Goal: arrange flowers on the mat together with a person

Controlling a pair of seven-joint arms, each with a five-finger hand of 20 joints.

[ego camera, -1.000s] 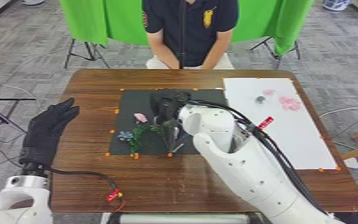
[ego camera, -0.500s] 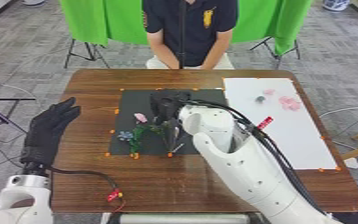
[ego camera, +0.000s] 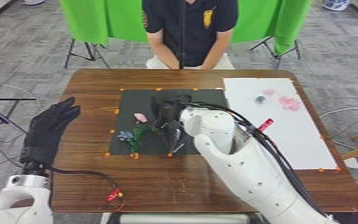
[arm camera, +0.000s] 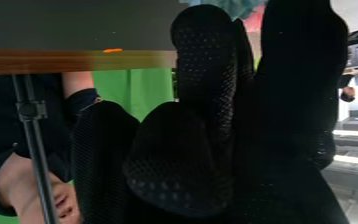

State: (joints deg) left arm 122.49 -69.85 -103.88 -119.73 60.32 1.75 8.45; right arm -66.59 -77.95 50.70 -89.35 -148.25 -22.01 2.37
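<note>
Grey carpet spreads around the work, with green cloth hung beyond the far edge of the brown wooden surface. The white sheet lies on the right, pale pink blossoms and a small greyish bloom towards its far end. Beside it is the dark mat. The left hand hangs off to the mat's left, its fingers straight and together, holding nothing. The right hand is over the mat; it is closed, but whether it grips a stem, I cannot tell. The green stems lie on the mat just to the left of the right hand, their long axis running roughly towards the near edge. The pink flower sits at their far end, the blue flower by their left side. The right hand is much the nearer, so placing another stem here probably calls for a careful approach from the right, lest it drag those already laid.
</note>
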